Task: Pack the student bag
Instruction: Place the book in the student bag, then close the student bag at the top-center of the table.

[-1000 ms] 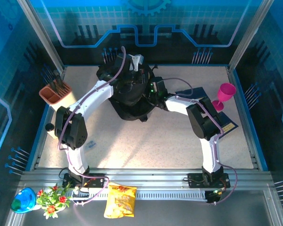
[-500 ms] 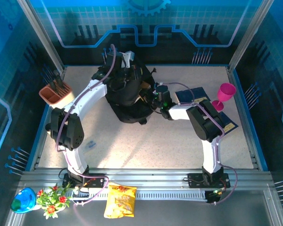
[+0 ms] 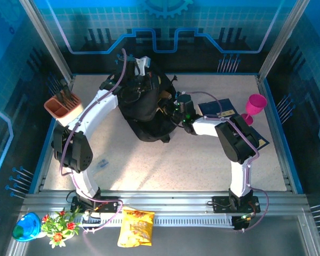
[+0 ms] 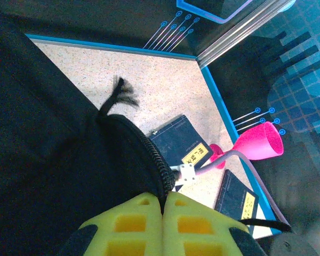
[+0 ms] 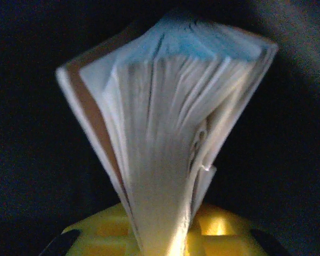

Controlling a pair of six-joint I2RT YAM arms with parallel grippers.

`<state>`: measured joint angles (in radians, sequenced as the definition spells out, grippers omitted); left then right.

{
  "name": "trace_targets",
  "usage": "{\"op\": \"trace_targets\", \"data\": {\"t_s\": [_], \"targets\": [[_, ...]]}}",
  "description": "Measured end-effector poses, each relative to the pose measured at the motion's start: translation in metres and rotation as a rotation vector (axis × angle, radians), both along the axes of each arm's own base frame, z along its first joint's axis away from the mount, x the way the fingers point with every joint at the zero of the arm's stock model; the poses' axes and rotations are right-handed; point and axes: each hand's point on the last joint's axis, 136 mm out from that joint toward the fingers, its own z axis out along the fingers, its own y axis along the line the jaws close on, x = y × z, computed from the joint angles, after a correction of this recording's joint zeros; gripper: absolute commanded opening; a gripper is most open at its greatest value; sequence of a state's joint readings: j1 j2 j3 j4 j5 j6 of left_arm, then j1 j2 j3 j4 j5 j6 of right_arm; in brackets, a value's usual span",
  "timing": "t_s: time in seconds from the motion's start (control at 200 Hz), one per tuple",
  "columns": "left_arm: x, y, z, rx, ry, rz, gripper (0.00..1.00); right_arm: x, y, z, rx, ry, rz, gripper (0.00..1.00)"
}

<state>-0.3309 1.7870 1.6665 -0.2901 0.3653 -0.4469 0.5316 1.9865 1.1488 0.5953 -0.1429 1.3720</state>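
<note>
The student bag [image 3: 145, 114], a black soft backpack, lies at the back middle of the table. My left gripper [image 4: 164, 198] is shut on the bag's zippered edge [image 4: 159, 166], its yellow pads pinching the fabric at the bag's top. At the bag's right side, my right gripper [image 5: 162, 230] is shut on a book [image 5: 168, 117] held by its lower edge. The book's pages fan out upward, with dark bag fabric all around them. In the top view a sliver of the book [image 3: 161, 109] shows at the bag's right edge.
Two dark blue books [image 3: 216, 108] [image 3: 259, 142] lie right of the bag, beside a pink goblet [image 3: 254, 105]. An orange pen holder [image 3: 60, 106] stands at the left edge. A yellow snack packet [image 3: 136, 227], flowers [image 3: 56, 224] and a blue cup [image 3: 25, 226] sit on the front rail.
The left arm has swung its elbow to the left and drawn the bag's top edge towards the back. The right gripper, still holding the book, has shifted a little at the bag's right side.
</note>
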Motion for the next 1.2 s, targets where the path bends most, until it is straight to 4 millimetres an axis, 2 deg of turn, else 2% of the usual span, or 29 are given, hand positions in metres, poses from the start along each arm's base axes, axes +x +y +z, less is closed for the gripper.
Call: {"op": "trace_targets", "data": {"t_s": [0.15, 0.215, 0.285, 0.34, 0.53, 0.635, 0.735, 0.86, 0.915, 1.026, 1.066, 1.121, 1.201], "targets": [[-0.001, 0.000, -0.001, -0.001, 0.008, -0.003, 0.02, 0.008, 0.005, -0.022, -0.075, 0.122, -0.003, 0.26], [-0.001, 0.000, -0.002, -0.004, 0.014, 0.000, 0.02, 0.011, 0.010, -0.026, -0.097, 0.159, 0.004, 0.34], [-0.002, 0.000, -0.003, -0.004, 0.023, 0.002, 0.02, 0.012, 0.013, -0.028, -0.118, 0.184, 0.015, 0.46], [-0.002, 0.000, -0.003, -0.007, 0.028, 0.005, 0.02, 0.011, 0.015, -0.028, -0.134, 0.192, 0.031, 0.51], [0.000, 0.004, -0.005, -0.008, 0.036, 0.017, 0.02, -0.001, 0.016, -0.034, -0.191, 0.226, 0.088, 0.66], [0.004, 0.011, -0.008, -0.007, 0.042, 0.032, 0.02, -0.020, 0.005, -0.039, -0.234, 0.252, 0.112, 0.72], [0.008, 0.016, -0.014, -0.002, 0.059, 0.043, 0.03, -0.044, -0.009, -0.023, -0.252, 0.235, 0.126, 0.75], [0.007, 0.017, -0.022, 0.005, 0.081, 0.041, 0.07, -0.068, -0.032, 0.018, -0.258, 0.141, 0.122, 0.78], [0.006, 0.016, -0.024, 0.006, 0.088, 0.032, 0.16, -0.072, -0.045, 0.037, -0.267, 0.087, 0.108, 0.79], [0.001, 0.012, -0.025, 0.012, 0.081, -0.010, 0.57, -0.069, -0.079, 0.061, -0.325, 0.004, 0.033, 0.81], [-0.001, 0.011, -0.027, 0.011, 0.084, -0.023, 0.67, -0.065, -0.093, 0.063, -0.355, -0.006, 0.002, 0.81], [-0.006, 0.011, -0.034, 0.019, 0.095, -0.038, 0.77, -0.059, -0.118, 0.060, -0.405, -0.001, -0.050, 0.83], [-0.017, 0.014, -0.049, 0.034, 0.129, -0.041, 0.82, -0.049, -0.155, 0.050, -0.478, 0.028, -0.121, 0.84]]}}
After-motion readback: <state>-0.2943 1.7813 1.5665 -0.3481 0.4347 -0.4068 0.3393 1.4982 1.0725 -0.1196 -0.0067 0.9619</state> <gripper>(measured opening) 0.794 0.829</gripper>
